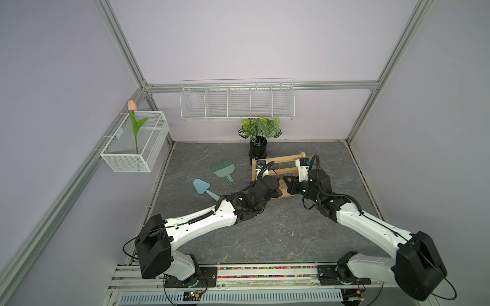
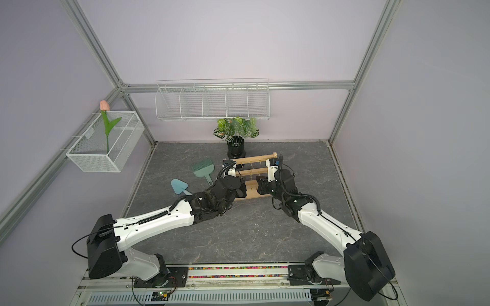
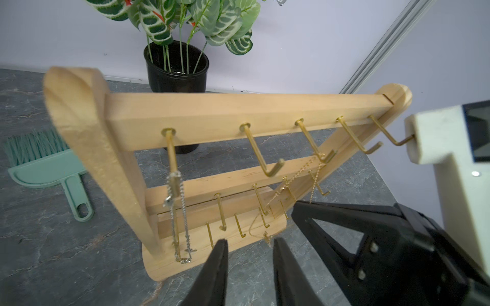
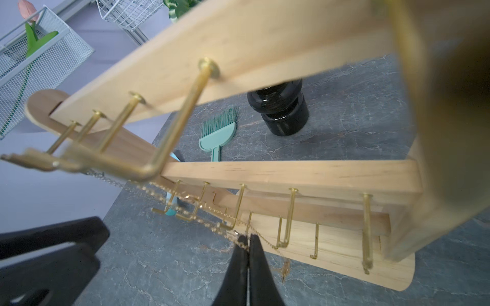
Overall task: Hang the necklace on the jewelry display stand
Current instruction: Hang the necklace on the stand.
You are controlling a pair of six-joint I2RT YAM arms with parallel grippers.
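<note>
Grey marbled tabletop [image 1: 265,238] in a lilac-walled cell with an aluminium frame. Both arms reach from the near edge to the front of the stand [image 1: 283,158]. It is upright past mid-table, at a slight angle, just in front of the black plant pot [image 1: 258,148].

Nearest, the left gripper [image 3: 250,249] — jaws apart, nothing between them, tips well above the stand's base. Beside it the right gripper [image 4: 247,242] — jaws pinched together on the gold necklace [image 3: 315,182], in front of the lower hooks.

The necklace is looped over the middle hook [image 3: 324,156] of the top crossbar. One strand drops to the right gripper; the other sags toward the base with a small pendant [image 3: 266,235] at the bottom. A silver chain [image 3: 184,212] hangs from the end hook of the same bar and reaches the base.

Left of the stand on the table lie a blue trowel [image 1: 201,186] and, farther back, a green brush [image 1: 224,169], apart from each other.

On the back wall is a white wire basket [image 1: 237,103]. On the left wall is a mesh basket [image 1: 124,163] with a pink tulip [image 1: 132,105] standing in it.
</note>
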